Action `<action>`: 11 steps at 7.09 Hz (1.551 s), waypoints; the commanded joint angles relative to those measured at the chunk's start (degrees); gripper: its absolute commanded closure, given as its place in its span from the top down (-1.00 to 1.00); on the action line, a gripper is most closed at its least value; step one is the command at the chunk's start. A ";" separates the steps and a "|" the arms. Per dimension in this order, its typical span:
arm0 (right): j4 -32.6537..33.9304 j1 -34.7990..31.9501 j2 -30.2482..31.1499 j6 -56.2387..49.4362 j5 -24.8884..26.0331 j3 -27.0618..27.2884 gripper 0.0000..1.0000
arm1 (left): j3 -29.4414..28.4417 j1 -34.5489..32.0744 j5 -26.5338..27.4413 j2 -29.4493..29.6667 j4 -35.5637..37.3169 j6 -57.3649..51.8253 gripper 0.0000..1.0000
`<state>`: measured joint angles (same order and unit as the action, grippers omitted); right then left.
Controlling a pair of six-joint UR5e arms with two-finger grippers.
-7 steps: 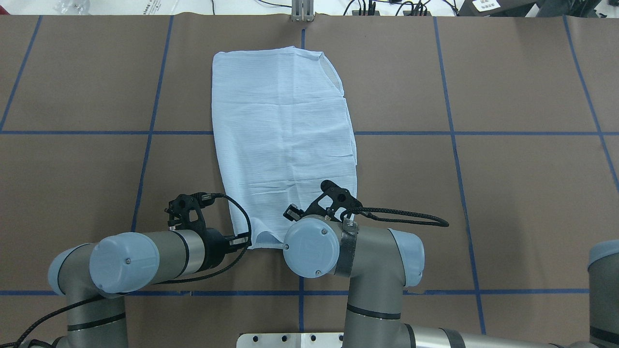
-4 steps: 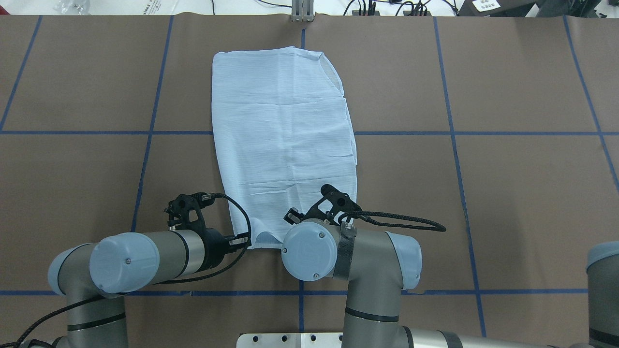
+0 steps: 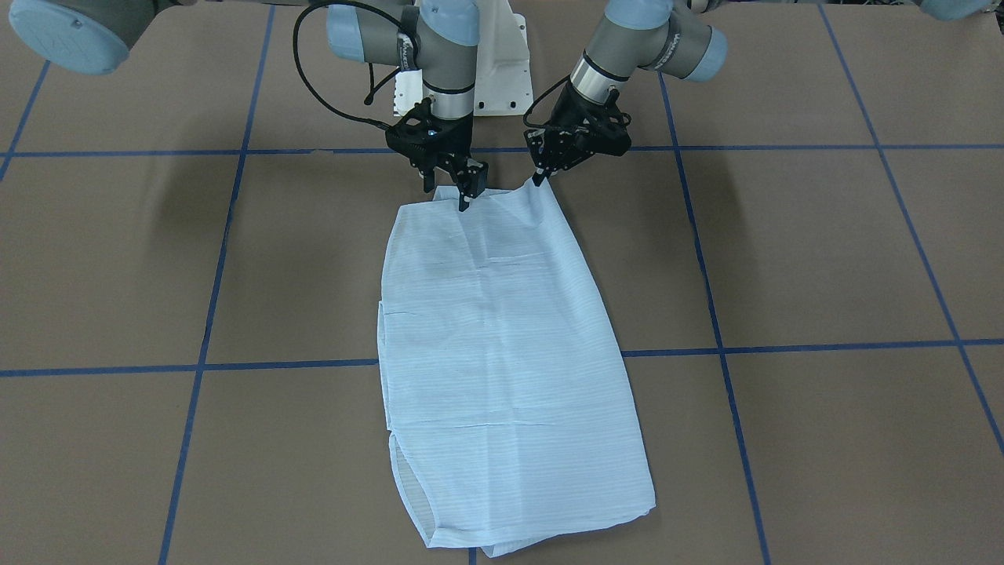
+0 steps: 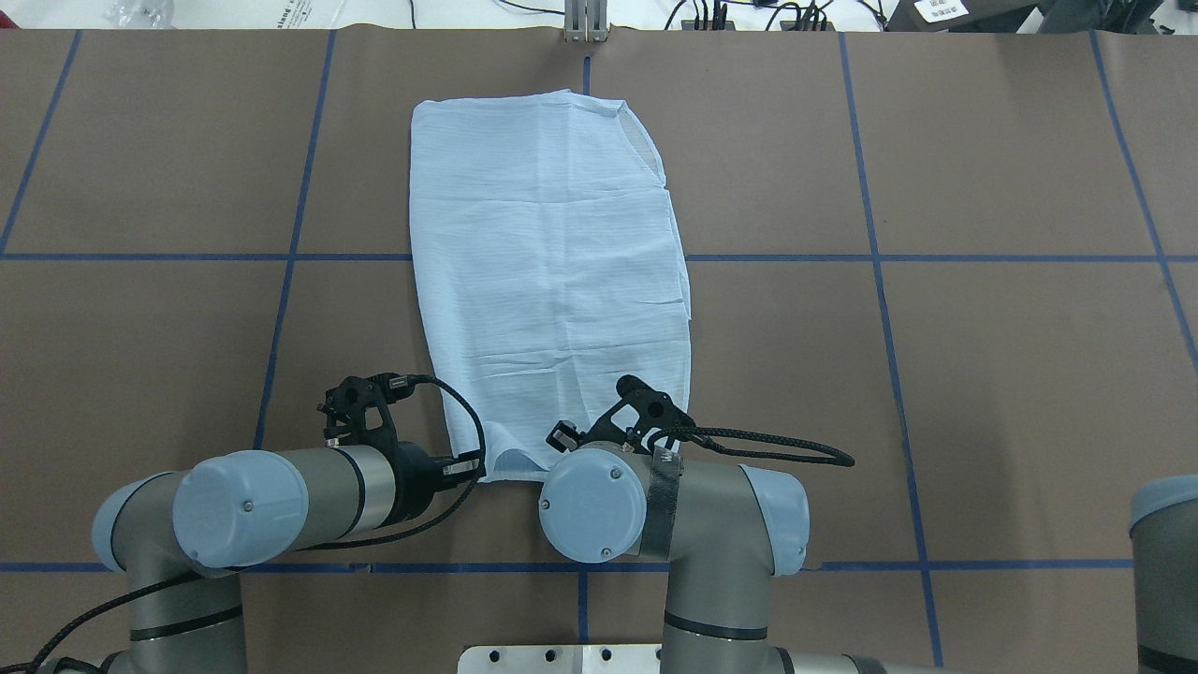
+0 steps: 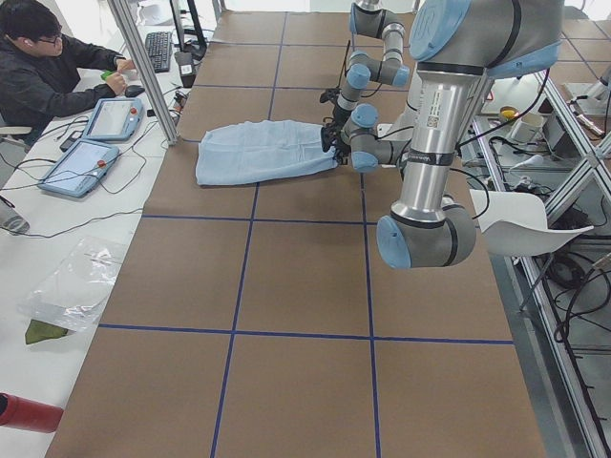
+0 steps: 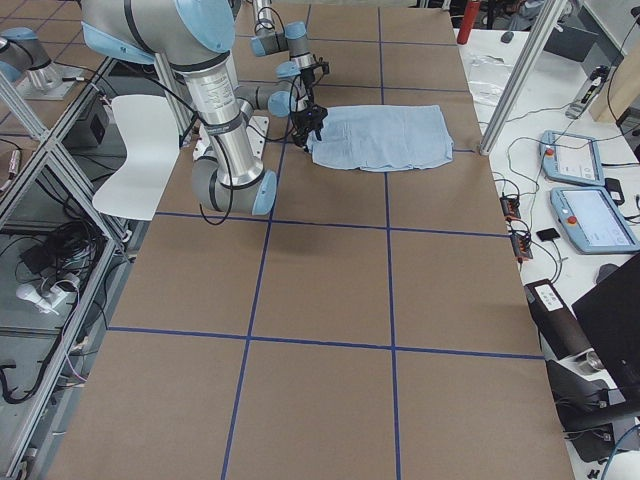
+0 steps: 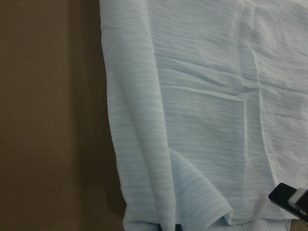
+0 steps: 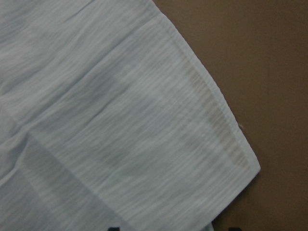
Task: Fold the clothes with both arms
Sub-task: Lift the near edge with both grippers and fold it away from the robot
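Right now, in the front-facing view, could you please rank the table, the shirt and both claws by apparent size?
1. table
2. shirt
3. left claw and right claw: they look alike, so I leave them unranked.

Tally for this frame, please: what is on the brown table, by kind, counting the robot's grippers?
shirt: 1
grippers: 2 (left gripper, right gripper)
total: 3
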<state>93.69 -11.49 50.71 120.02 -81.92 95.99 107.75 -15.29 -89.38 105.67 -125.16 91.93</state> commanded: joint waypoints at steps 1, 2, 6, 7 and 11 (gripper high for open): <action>0.00 0.50 0.00 0.39 0.00 -0.19 0.60 | 0.00 0.00 0.00 -0.02 0.00 0.00 -1.00; 0.00 0.51 0.00 0.57 0.00 -0.19 0.46 | 0.00 0.00 0.09 -0.02 0.00 0.00 -1.00; -0.35 0.59 0.00 5.47 0.53 -0.63 -1.00 | 0.09 0.00 0.00 0.06 0.00 0.00 -1.00; -0.53 0.51 -0.17 5.58 0.53 -0.46 -1.00 | 0.09 0.00 0.00 0.06 0.00 0.00 -1.00; 2.61 -1.25 0.87 5.14 0.44 7.16 -1.00 | 2.53 -0.09 -0.44 0.07 0.09 -0.44 -1.00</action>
<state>94.20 -12.18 50.94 125.41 -81.38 99.67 108.57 -15.31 -89.53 105.95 -125.14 91.79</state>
